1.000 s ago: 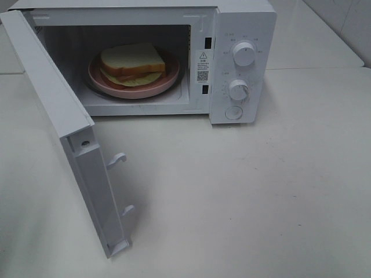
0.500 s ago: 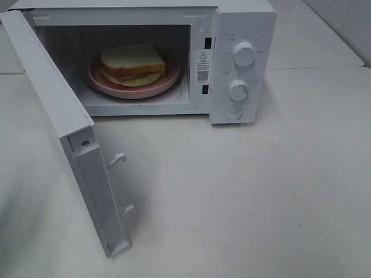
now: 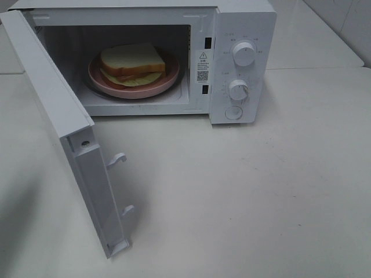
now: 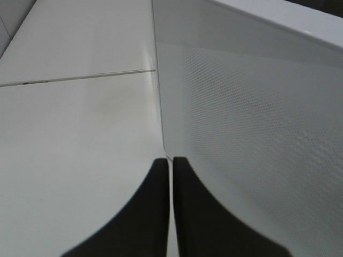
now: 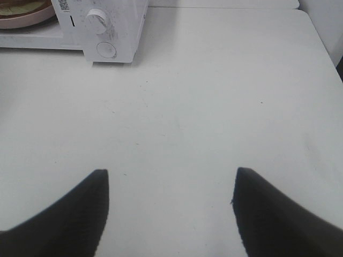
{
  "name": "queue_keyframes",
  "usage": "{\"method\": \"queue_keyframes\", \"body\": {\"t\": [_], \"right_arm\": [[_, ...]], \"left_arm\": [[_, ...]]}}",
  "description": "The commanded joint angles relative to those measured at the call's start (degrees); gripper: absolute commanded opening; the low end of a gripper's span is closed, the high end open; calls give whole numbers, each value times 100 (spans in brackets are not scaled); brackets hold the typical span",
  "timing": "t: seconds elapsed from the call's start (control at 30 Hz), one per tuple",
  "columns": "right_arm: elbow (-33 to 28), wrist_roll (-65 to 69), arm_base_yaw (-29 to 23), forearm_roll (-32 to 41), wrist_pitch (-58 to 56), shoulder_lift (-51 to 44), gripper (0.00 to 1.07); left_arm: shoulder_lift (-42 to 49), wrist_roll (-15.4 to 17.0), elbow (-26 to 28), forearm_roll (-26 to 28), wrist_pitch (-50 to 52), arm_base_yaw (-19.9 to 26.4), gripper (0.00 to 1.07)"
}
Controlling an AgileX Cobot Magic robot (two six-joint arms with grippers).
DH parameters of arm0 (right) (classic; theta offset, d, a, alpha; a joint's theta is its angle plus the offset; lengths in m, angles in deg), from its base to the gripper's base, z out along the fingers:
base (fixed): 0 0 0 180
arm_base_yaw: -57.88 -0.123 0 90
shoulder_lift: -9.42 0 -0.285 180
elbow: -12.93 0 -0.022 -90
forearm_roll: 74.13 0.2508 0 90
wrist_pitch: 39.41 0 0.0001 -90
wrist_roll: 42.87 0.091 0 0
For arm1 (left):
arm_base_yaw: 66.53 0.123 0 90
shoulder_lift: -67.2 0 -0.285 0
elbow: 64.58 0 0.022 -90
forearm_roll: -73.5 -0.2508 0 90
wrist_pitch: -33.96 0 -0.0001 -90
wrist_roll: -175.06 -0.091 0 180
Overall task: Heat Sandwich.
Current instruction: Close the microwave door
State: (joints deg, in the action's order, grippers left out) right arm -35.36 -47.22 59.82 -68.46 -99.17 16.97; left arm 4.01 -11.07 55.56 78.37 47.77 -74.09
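Inside the microwave (image 3: pixel 255 35) cavity, on the pink plate (image 3: pixel 168 81): find the sandwich (image 3: pixel 133 61), lying flat and roughly centred, touching nothing but the plate. Placed so, presumably, to turn freely during heating. Judging by that, done with loading.

Off to the left, note the door (image 3: pixel 52 98) standing wide open, its 2 latch hooks (image 3: pixel 117 158) pointing out over the table (image 3: pixel 278 191). Cannot start heating with it like that. Next, by the look of it: shutting it.

Beside the door's perforated outer face, see the left gripper (image 4: pixel 170 176): fingers clenched tight together, grasping nothing. Clenched most likely to make 1 blunt pusher rather than a clamp, given a flat panel with nothing to pinch. Set just beside the panel; cannot tell whether actually touching.

Well apart from the microwave, above bare table, see the right gripper (image 5: pixel 171 182): fingers released, spread wide, empty. Aimed toward the control panel with its upper knob (image 3: pixel 244 54), lower knob (image 3: pixel 239 90) and 1 round button (image 3: pixel 233 113), likely held ready for setting the time after latching.

Worth guarding against: pushing too near the hinge, or shoving the whole oven along the table instead of swinging the door home.
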Motion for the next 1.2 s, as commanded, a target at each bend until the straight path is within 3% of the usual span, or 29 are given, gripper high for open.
{"method": "queue_keyframes", "body": {"t": [0.03,0.2,0.33,0.47,0.57,0.8,0.93,1.2], "right_arm": [[-11,40,-11,-23,23,-149,65],[-11,40,-11,-23,23,-149,65],[-11,40,-11,-23,23,-149,65],[-11,40,-11,-23,23,-149,65],[-11,40,-11,-23,23,-149,65],[-11,40,-11,-23,23,-149,65],[-11,40,-11,-23,23,-149,65],[-11,40,-11,-23,23,-149,65]], "left_arm": [[-384,206,-17,-63,699,-34,0],[-831,418,-17,-527,1146,-34,0],[-1329,802,-17,-1094,1748,-34,0],[-1748,1089,-17,-1352,2292,-57,0],[-2051,1100,-17,-1358,2613,-183,0],[-2607,968,-11,-1146,3111,-539,0],[-3014,447,-11,-642,3547,-991,0],[-3329,40,29,172,3885,-1604,0]]}}
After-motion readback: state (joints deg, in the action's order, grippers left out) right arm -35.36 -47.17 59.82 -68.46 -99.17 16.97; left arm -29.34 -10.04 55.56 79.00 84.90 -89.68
